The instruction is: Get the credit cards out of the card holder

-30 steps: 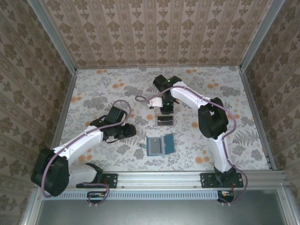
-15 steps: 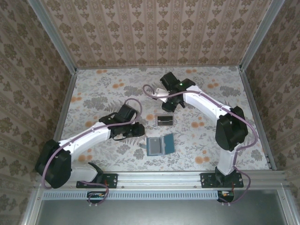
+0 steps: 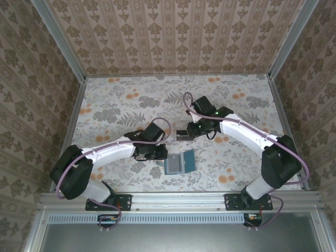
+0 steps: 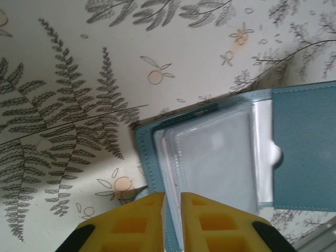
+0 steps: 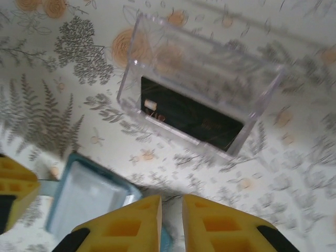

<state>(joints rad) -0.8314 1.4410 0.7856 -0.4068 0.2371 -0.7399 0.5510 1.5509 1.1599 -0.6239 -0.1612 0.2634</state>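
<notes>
Counted: one open card holder (image 3: pixel 178 163); one clear box (image 3: pixel 184 135) at its 12 o'clock, one dark card (image 5: pixel 189 118) inside. Left gripper (image 4: pixel 173 215) is angled down at the holder's 10 o'clock, fingers nearly together, grip undeterminable. Right gripper (image 5: pixel 172 220) is slightly open, empty.

Your surface (image 3: pixel 121 105) carries a fern-and-flower print. On it you have the open teal wallet (image 3: pixel 178 163) near the front edge, and a clear box (image 3: pixel 184 135) just behind, apart from it.
</notes>
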